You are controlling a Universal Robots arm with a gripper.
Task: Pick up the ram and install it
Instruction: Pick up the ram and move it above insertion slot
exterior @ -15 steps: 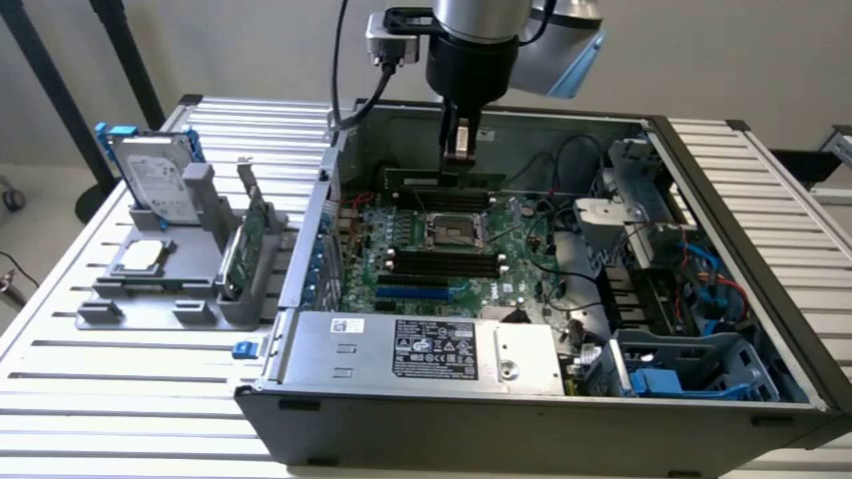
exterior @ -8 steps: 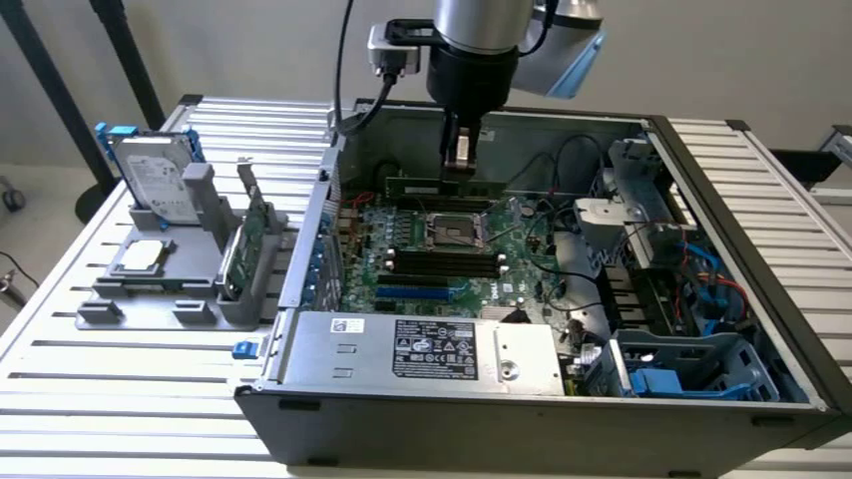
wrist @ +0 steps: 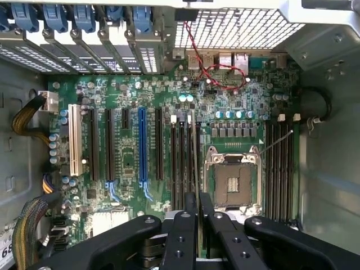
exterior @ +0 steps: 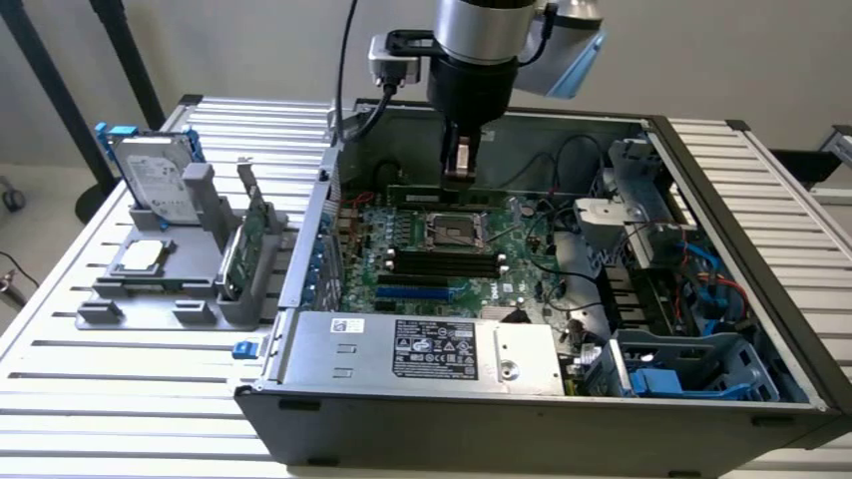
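Tool (wrist: 198, 203) clamped on ram (wrist: 194, 152) above memory slots (wrist: 179, 163); slight misalignment could jam it against a slot edge.

The ram (exterior: 415, 190) is a long, narrow, thin dark-green stick, held level on its long edge with its upper edge pinched between the fingers of the gripper (exterior: 460, 176). It runs along the motherboard's (exterior: 533, 261) far edge in the exterior view, just beyond the processor socket (exterior: 453, 231). In the wrist view it shows edge-on as a thin line (wrist: 196, 163), in line with the black slots beside the socket; whether it is seated cannot be told.
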